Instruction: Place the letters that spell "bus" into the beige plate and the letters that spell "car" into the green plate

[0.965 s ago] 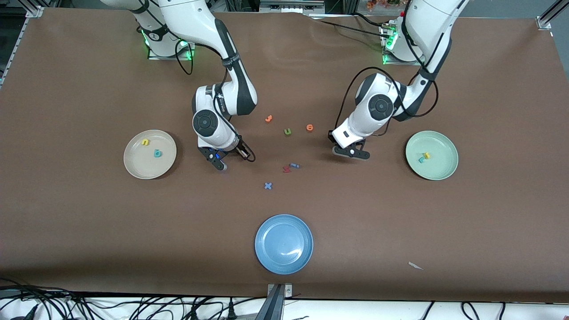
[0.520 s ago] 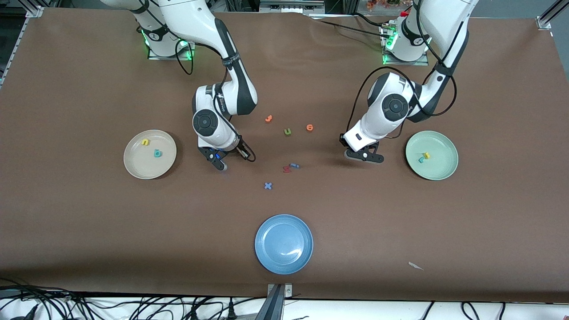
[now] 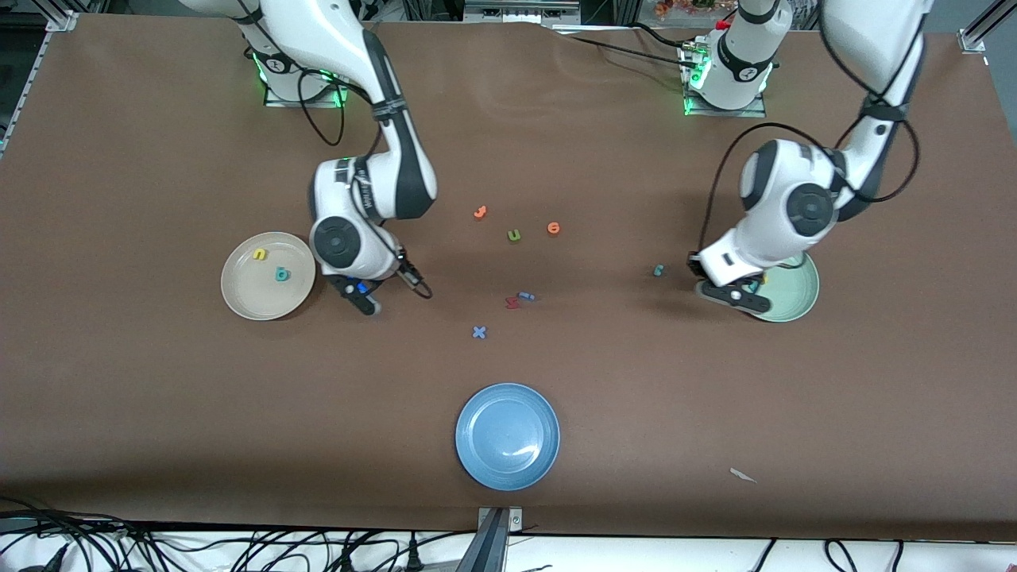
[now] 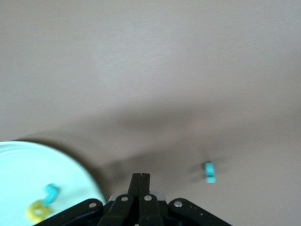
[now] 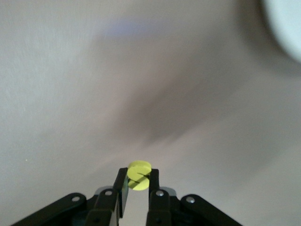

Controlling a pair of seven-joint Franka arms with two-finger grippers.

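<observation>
Plates first: the beige plate (image 3: 268,276) sits toward the right arm's end with a yellow u (image 3: 259,254) and teal b (image 3: 280,274) in it. The green plate (image 3: 797,295) lies at the left arm's end, holding a yellow a (image 4: 38,211) touching a teal c (image 4: 51,193). Right gripper (image 3: 364,299), over the table beside the beige plate, pinches a yellow s (image 5: 139,175). Left gripper (image 3: 735,296), over the green plate's rim, is closed on nothing. A teal r (image 3: 658,271) lies on the table near the green plate.
</observation>
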